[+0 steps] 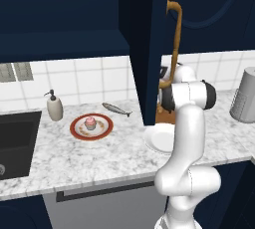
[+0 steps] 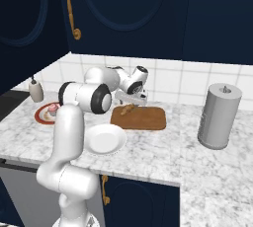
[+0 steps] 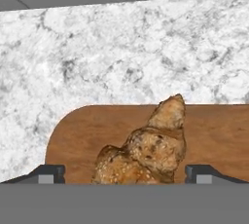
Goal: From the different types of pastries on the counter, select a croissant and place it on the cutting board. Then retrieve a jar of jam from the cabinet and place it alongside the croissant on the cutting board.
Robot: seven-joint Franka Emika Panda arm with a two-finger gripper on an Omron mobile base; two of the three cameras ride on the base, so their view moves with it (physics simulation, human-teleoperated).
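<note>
Here, croissant (image 3: 148,152) between spread jaws, on cutting board (image 3: 78,135)

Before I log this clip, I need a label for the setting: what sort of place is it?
A home-style kitchen, rendered. A marbled counter runs below a white tiled wall and navy cabinets, with a dark sink at one end. A croissant lies on a cutting board, and a cupcake sits on a plate.
</note>
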